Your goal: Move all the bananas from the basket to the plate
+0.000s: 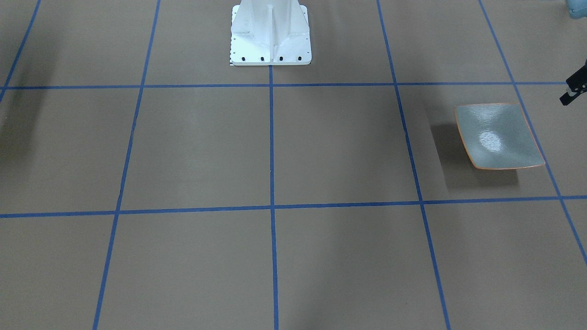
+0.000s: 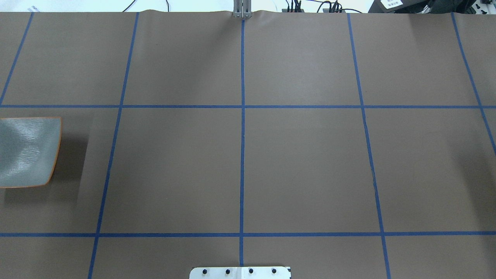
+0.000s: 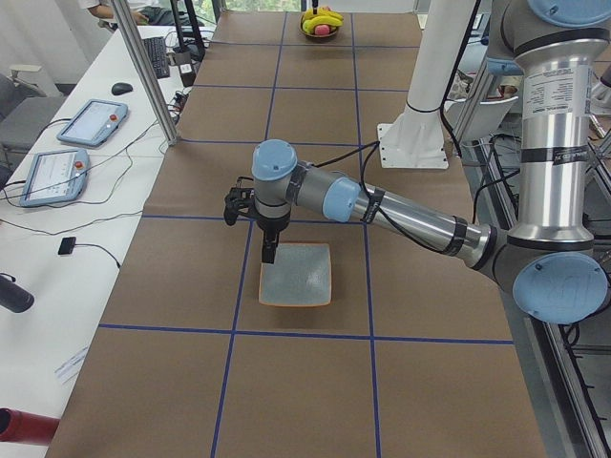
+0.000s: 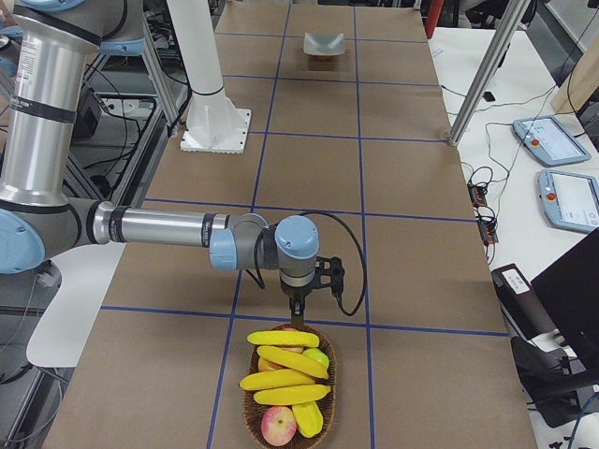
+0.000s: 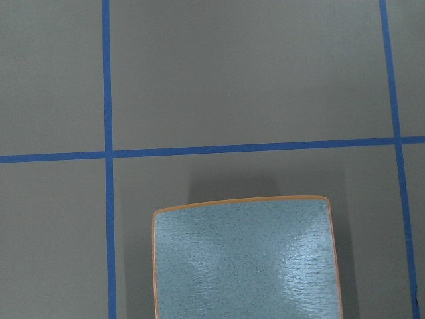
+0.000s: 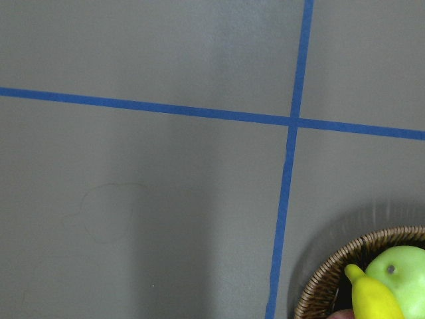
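Observation:
Several yellow bananas (image 4: 277, 379) lie in a wicker basket (image 4: 251, 412) at the table's near end in the exterior right view. My right gripper (image 4: 297, 309) hangs just beyond the basket's far rim; I cannot tell whether it is open or shut. The right wrist view catches the basket rim (image 6: 325, 279) and one banana tip (image 6: 370, 299). The grey-green plate (image 1: 497, 135) with an orange rim lies bare near the other end. My left gripper (image 3: 268, 254) hovers over the plate's (image 3: 298, 277) edge, nothing seen in it, state unclear. The left wrist view looks down on the plate (image 5: 242, 259).
A green apple (image 6: 398, 272) and a reddish apple (image 4: 278, 426) share the basket. The white post stands mid-table at the robot's side. Blue tape lines grid the brown table. Tablets (image 4: 562, 168) and cables lie on a side bench.

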Motion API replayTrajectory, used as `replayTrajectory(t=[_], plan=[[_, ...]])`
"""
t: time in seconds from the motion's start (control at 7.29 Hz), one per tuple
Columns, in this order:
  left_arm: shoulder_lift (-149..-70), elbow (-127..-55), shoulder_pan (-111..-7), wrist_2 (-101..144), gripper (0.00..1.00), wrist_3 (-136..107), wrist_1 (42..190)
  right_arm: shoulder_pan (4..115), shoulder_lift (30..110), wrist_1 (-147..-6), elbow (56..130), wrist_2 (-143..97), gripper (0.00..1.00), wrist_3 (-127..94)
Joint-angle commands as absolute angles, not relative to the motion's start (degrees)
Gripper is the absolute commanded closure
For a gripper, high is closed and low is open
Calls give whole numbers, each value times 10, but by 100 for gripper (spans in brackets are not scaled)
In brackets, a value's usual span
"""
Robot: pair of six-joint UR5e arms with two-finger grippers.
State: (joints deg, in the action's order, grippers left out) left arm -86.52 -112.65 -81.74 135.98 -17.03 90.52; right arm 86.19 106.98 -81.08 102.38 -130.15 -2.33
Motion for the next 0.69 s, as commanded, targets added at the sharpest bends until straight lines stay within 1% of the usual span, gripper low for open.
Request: replayTrajectory(t=[0.0, 0.41, 0.55], plan=[[-865, -1125, -817, 1355, 0, -171, 910, 862, 1096, -766, 983, -1270, 0, -31], [-865, -1127, -817, 1355, 0, -171, 910, 861, 1093, -700, 923, -1297, 1, -43], [-864, -1127, -817, 1354, 0, -171, 910, 860, 1090, -694, 933, -1302, 1, -82]])
